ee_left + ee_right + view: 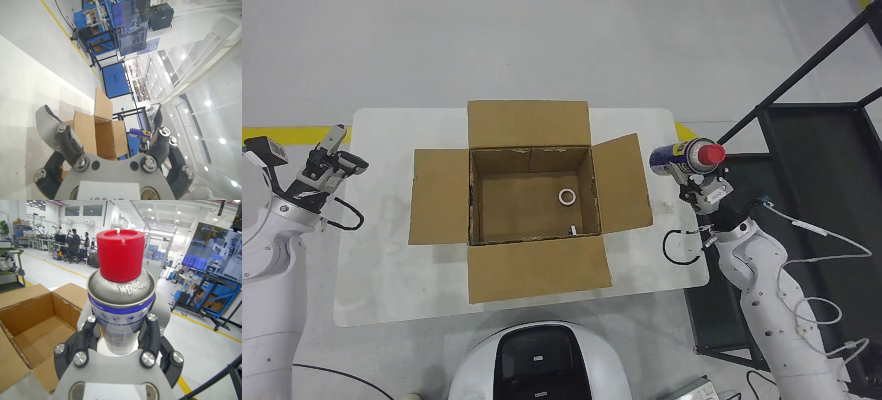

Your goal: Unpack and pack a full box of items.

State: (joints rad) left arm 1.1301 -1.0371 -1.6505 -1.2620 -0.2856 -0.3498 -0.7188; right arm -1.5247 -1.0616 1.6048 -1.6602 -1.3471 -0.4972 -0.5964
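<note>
An open cardboard box stands mid-table with all flaps spread; a small roll of tape lies on its floor. My right gripper is shut on a blue spray can with a red cap, held above the table's right edge, beside the box's right flap. In the right wrist view the spray can fills the space between the fingers, the box beside it. My left gripper hovers open and empty off the table's left edge; in the left wrist view the left gripper faces the box.
The white table has bare surface left of and in front of the box. A dark metal rack stands just right of the table, close to the right arm. Yellow floor tape runs under the table.
</note>
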